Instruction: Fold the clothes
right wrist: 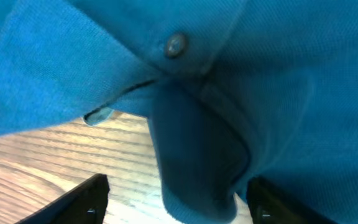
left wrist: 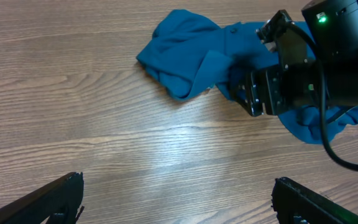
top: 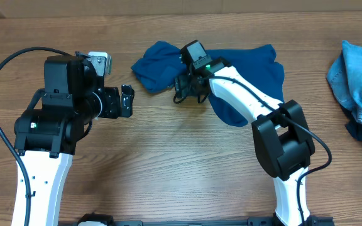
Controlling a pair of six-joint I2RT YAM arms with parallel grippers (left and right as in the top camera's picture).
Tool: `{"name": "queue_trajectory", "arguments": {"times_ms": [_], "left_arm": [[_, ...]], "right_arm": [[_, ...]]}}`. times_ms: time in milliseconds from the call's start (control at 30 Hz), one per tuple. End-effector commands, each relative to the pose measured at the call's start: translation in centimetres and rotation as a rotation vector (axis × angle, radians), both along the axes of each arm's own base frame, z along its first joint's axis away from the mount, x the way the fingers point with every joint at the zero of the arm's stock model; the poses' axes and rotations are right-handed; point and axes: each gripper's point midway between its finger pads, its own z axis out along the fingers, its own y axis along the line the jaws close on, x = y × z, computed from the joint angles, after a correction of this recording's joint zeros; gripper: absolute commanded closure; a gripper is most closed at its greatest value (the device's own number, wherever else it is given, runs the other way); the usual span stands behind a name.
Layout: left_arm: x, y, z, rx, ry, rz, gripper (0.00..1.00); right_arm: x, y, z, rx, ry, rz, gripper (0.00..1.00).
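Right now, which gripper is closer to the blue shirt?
Right. The right gripper is at the blue shirt, open with a fold of fabric between its jaws. The left gripper hangs over the table beside the shirt, apart from it.

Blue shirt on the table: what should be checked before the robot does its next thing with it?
1. Reach: the right hand is at the blue shirt, a fold between its fingers: ok.
2. Grip: right hand not closed on the cloth, fingers apart: not ok.
3. Second arm: the left hand is open, apart from the shirt: ok.
4. Shirt flat: bunched up: not ok.
5. Other clothes: the denim pile lies far from the shirt: ok.
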Motion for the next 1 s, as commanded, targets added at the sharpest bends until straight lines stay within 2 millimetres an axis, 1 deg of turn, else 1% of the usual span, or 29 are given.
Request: {"name": "queue_trajectory", "arguments": {"times_ms": [0,33,100,133,167,200,233,300,367,433,467,533,633,667,767,867,933,967], "left_arm": [[0.2,0.3,1.1,0.015,-0.036,-0.007,0.0],[0.2,0.3,1.1,0.015,-0.036,-0.007,0.0],[0.2,0.3,1.1,0.015,-0.036,-0.007,0.0],[0.2,0.3,1.1,0.015,-0.036,-0.007,0.0],[0.2,0.3,1.1,0.015,-0.036,-0.007,0.0],[0.2,0.3,1.1,0.015,-0.036,-0.007,0.0],[0.2,0.3,1.1,0.015,-0.036,-0.007,0.0],[0.2,0.3,1.1,0.015,-0.036,-0.007,0.0],[0.2,0.3,1.1,0.015,-0.036,-0.007,0.0],[0.2,0.3,1.1,0.015,-0.036,-0.007,0.0],[0.2,0.3,1.1,0.015,-0.036,-0.007,0.0],[0.2,0.3,1.1,0.015,-0.036,-0.007,0.0],[0.2,0.3,1.1,0.015,-0.036,-0.007,0.0],[0.2,0.3,1.1,0.015,-0.036,-0.007,0.0],[0.2,0.3,1.1,0.015,-0.036,-0.007,0.0],[0.2,0.3,1.1,0.015,-0.036,-0.007,0.0],[0.2,0.3,1.1,0.015,-0.036,-0.007,0.0],[0.2,0.3,1.1,0.015,-0.037,-0.007,0.0]], "right_arm": [[1.2,-0.6,0.3,-0.042,-0.06,-0.026,0.53],[1.4,-0.5,0.4,-0.037,-0.067,-0.026,0.65],[1.6,-0.4,0.5,-0.028,-0.075,-0.034,0.8],[1.7,-0.5,0.6,-0.02,-0.075,-0.051,0.91],[1.9,-0.4,0.8,-0.009,-0.074,-0.074,0.96],[1.9,-0.2,1.2,0.011,-0.068,-0.083,0.96],[1.9,0.5,1.9,0.049,-0.062,-0.071,0.96],[1.9,2.5,3.9,0.15,-0.055,-0.026,0.96],[1.9,4.9,6.9,0.279,-0.056,0.037,0.96],[1.8,7.6,11.1,0.437,-0.074,0.124,0.96],[1.8,8.6,13.1,0.499,-0.091,0.163,0.96],[2.2,10.0,16.7,0.594,-0.134,0.201,0.96],[3.1,11.5,21.8,0.726,-0.21,0.223,0.96],[3.4,12.1,24.0,0.787,-0.256,0.244,0.96],[4.3,13.1,27.9,0.918,-0.338,0.247,0.96],[4.8,13.3,30.4,1.001,-0.394,0.239,0.96],[5.0,13.4,31.8,1.04,-0.429,0.244,0.96],[5.0,13.5,32.1,1.051,-0.438,0.245,0.96]]}}
